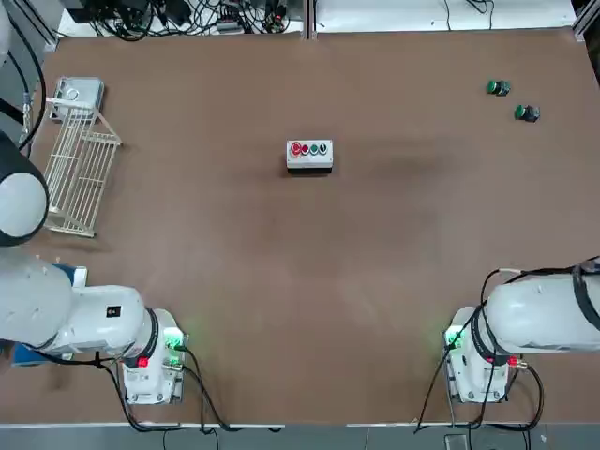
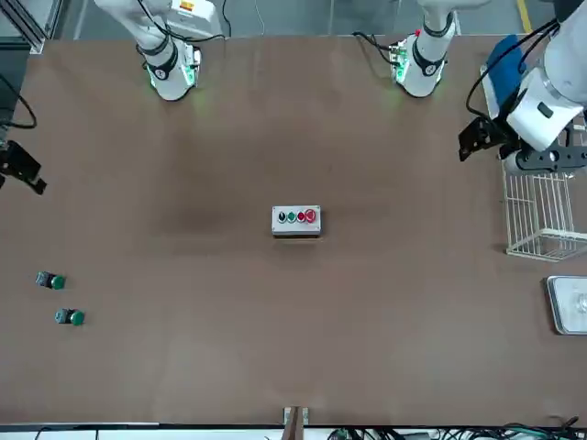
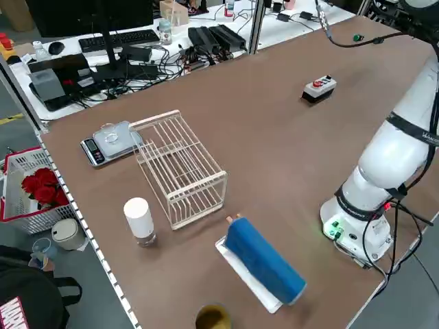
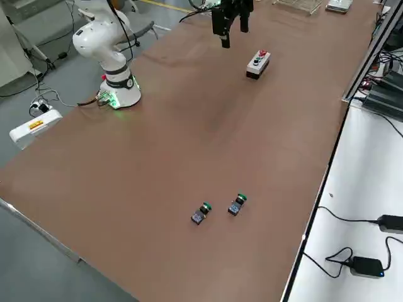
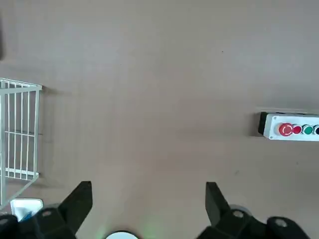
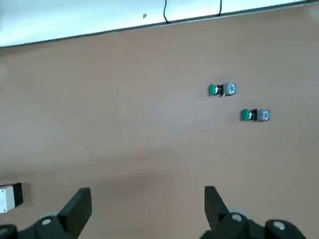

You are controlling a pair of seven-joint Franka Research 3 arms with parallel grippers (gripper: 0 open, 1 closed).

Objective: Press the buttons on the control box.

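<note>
Brown tabletop (image 1: 309, 281) spreads out under both my arms, and I hold them high and drawn back toward my bases at the near edge, elbows bent, wrists looking down over the surface. My left gripper (image 5: 148, 201) hangs above the left side of the table, fingers (image 5: 79, 199) spread wide apart, released, with nothing between them and nothing touched. My right gripper (image 6: 147, 204) hangs above the right side in the same way, fingers (image 6: 212, 201) spread wide, gripping nothing. The box (image 1: 309, 157) sits alone near the middle of the table, a little toward the far side, well apart from both grippers; its light top stands on a darker base. The buttons (image 1: 310, 149) run in a row along its top: a larger red one at the left end, then a smaller red, a green and a dark one toward the right. Far off at the right, near the far edge, lie two loose green pieces (image 1: 512, 100), close to each other. At the left edge stands a white wire rack (image 1: 80, 173), with a small scale (image 1: 79, 94) just beyond it on the far side.
</note>
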